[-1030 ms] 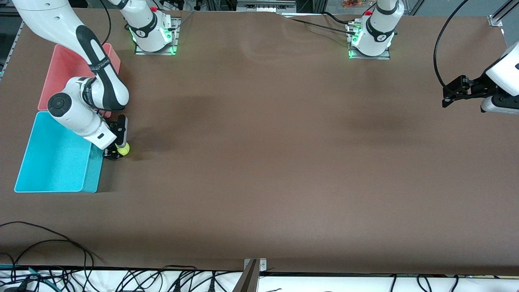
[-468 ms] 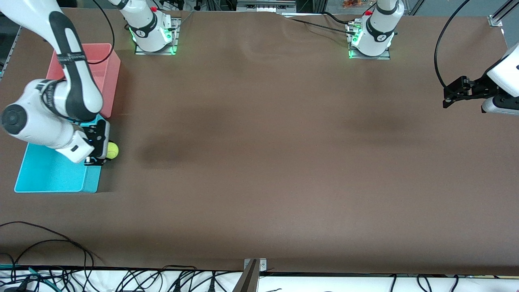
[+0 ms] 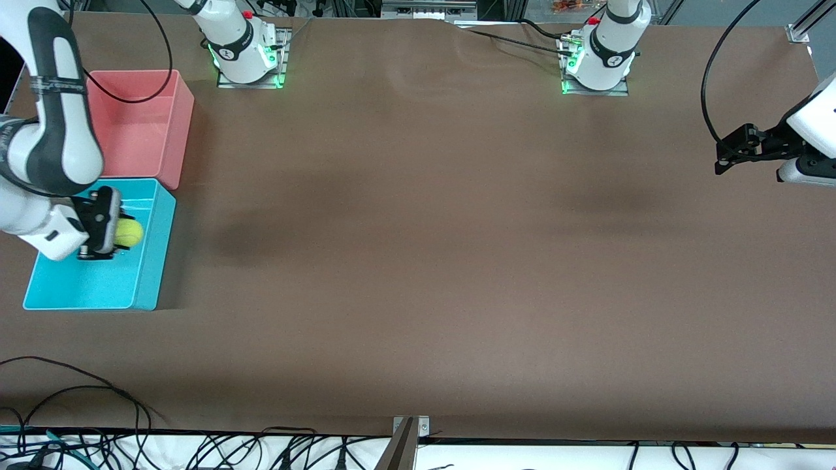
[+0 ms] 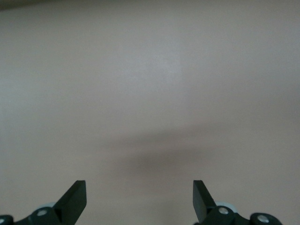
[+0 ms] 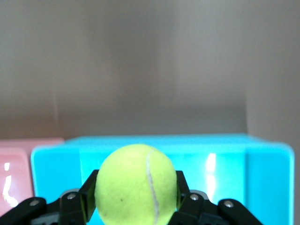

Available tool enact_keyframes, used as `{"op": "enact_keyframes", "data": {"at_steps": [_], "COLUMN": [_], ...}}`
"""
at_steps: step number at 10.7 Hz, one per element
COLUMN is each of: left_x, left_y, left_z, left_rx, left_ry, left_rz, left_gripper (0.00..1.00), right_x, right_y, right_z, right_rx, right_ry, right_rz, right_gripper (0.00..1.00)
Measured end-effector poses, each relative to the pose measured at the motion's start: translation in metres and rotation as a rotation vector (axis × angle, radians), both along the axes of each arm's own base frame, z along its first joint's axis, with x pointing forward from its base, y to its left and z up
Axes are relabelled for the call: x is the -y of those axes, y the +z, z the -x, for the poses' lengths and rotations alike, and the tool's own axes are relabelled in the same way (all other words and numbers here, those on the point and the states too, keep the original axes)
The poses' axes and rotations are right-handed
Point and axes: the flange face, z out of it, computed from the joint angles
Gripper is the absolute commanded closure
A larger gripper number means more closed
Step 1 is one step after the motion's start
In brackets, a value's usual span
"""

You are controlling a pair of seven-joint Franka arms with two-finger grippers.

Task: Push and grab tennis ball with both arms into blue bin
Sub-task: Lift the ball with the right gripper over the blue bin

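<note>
Carrying phase, near its end. Front view: right gripper point(image 3: 108, 235) hangs over the blue bin point(image 3: 147, 287), jaws clamped on the tennis ball point(image 3: 129, 232); ball is up in the air above the bin's floor, inside the line of the walls as far as this view shows. Pink bin point(image 3: 179, 130) sits just beside the blue one, farther from the front camera, with nothing visible in it. Left gripper point(image 3: 735, 149) waits over bare table point(image 3: 424, 261) at the left arm's end, well apart from the ball and bins

Left wrist view: only brown table surface and a soft shadow; the two fingertips point(image 4: 75, 199) stand wide apart with nothing between them (idle arm, no part in this step)

Right wrist view: ball point(image 5: 137, 182) fills the gap between the dark finger pads point(image 5: 88, 197), gripped on both sides, seam visible. Blue bin wall point(image 5: 234, 154) lies past the ball, and a corner of the pink bin point(image 5: 18, 164) shows beside it

Status, as judged: push and grasp look done, ball is positioned over the target. Left to do: open the right jaws so the ball drops in (it may bounce; the walls are low), then retract
</note>
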Motion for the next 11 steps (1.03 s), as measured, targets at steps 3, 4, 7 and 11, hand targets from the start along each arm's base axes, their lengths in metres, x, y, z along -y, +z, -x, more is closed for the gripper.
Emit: {"op": "enact_keyframes", "data": {"at_steps": [3,4,7,11], "left_x": [0.002,0.002,0.004,0.004], "left_y": [0.0,0.0,0.0,0.0], "left_z": [0.0,0.0,-0.001,-0.001], "left_rx": [0.0,0.0,0.0,0.0], "left_ry": [-0.003,-0.003,-0.006,-0.006], "left_rz": [0.0,0.0,0.001,0.001], "left_gripper": [0.0,0.0,0.0,0.0], "right_x": [0.085,0.104,0.136,0.15], "right_y": [0.009,0.009,-0.021,-0.082], "right_z": [0.021,0.027,0.041,0.045], "right_rx": [0.02,0.03,-0.008,-0.059], "right_ry": [-0.089,-0.113,-0.176,-0.209], "right_rz": [0.065,0.082,0.081,0.092], "right_gripper": [0.86,0.86,0.89,0.89]}}
